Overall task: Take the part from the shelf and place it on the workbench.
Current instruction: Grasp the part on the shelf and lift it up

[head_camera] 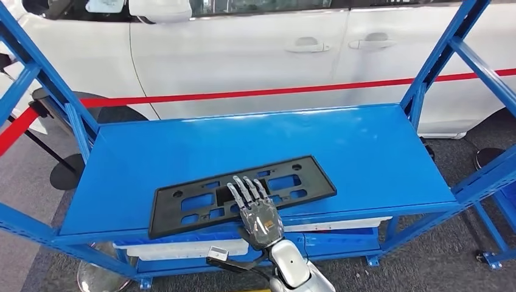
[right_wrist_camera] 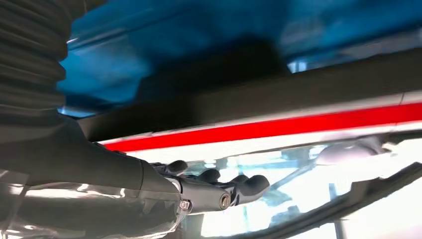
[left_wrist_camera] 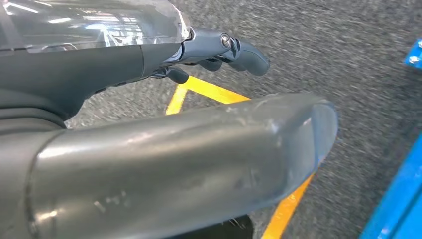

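R hand [head_camera: 260,220] fingers flat on part [head_camera: 182,204], shelf [head_camera: 377,152] front edge.

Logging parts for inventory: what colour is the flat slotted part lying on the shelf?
Black. The slotted part shows best in the head view, lying on the blue shelf.

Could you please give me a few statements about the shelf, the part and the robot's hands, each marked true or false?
1. The black part lies flat on the blue shelf. True.
2. The right hand reaches over the part's near edge with its fingers stretched on top. True.
3. The part is lifted clear of the shelf. False: it rests on the surface.
4. A white car stands behind the shelf. True.
5. The left hand holds a second part. False: it hangs over grey floor with nothing in it.
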Robot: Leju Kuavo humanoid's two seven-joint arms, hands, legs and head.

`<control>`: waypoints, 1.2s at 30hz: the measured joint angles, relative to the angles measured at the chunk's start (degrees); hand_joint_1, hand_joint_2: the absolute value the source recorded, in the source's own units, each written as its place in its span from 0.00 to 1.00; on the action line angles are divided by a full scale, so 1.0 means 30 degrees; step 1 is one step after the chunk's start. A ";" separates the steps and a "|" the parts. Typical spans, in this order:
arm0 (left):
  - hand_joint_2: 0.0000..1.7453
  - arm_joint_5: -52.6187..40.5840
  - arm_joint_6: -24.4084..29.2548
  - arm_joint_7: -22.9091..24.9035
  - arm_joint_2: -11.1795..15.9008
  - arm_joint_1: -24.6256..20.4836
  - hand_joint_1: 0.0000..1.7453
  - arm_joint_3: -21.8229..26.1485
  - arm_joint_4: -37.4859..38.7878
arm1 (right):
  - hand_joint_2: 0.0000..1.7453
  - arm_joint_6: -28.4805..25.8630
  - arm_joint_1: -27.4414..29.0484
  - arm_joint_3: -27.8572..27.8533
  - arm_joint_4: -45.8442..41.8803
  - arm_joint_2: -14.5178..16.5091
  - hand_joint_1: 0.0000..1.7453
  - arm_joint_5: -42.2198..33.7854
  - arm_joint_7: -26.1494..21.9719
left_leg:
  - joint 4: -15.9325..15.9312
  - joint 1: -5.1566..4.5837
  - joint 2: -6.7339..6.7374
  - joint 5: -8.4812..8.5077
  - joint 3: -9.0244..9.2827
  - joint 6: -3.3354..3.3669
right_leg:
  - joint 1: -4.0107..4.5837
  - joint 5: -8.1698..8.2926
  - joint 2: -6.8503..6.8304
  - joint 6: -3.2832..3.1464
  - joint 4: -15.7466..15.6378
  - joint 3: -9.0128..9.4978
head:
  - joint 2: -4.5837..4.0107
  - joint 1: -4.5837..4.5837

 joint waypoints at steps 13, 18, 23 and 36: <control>0.00 -0.1966 0.0017 0.0639 -0.1119 0.0322 0.00 0.1734 -0.1968 | 1.00 0.1282 0.0425 -0.0009 -0.0363 0.0005 0.97 -0.2484 -0.0622 | -0.0458 0.0265 0.0135 0.0257 0.0501 0.0373 | -0.0390 -0.0340 -0.0143 0.0871 0.2278 -0.1784 | 0.0002 0.0170; 0.00 -0.1104 0.0244 0.0867 -0.1137 0.0513 0.00 0.1397 -0.2336 | 1.00 0.2031 0.0429 0.0011 -0.0600 0.0224 0.99 -0.2872 -0.0834 | -0.0379 0.0261 -0.0117 0.0209 0.0456 -0.0337 | -0.0272 0.0444 -0.0210 0.0366 0.0391 -0.1032 | 0.0000 0.0157; 0.00 -0.0463 0.0408 0.1080 -0.1129 0.0716 0.00 0.0956 -0.2666 | 1.00 0.2386 0.0423 0.0087 -0.0720 0.0412 0.99 -0.2901 -0.0892 | 0.3633 0.0327 -0.0056 -0.2061 -0.1371 -0.0623 | -0.0238 0.0631 -0.0364 -0.0091 0.0293 -0.1104 | 0.0000 -0.0082; 0.00 0.2984 0.1605 0.2536 -0.1173 0.2196 0.00 -0.2964 -0.5149 | 1.00 0.3435 -0.0656 0.0257 -0.0935 0.0446 0.37 -0.2894 -0.0597 | -0.0899 0.0183 0.0074 0.0049 0.1236 0.0423 | -0.0056 -0.0200 -0.0267 0.0714 0.1314 -0.1288 | -0.0002 0.0079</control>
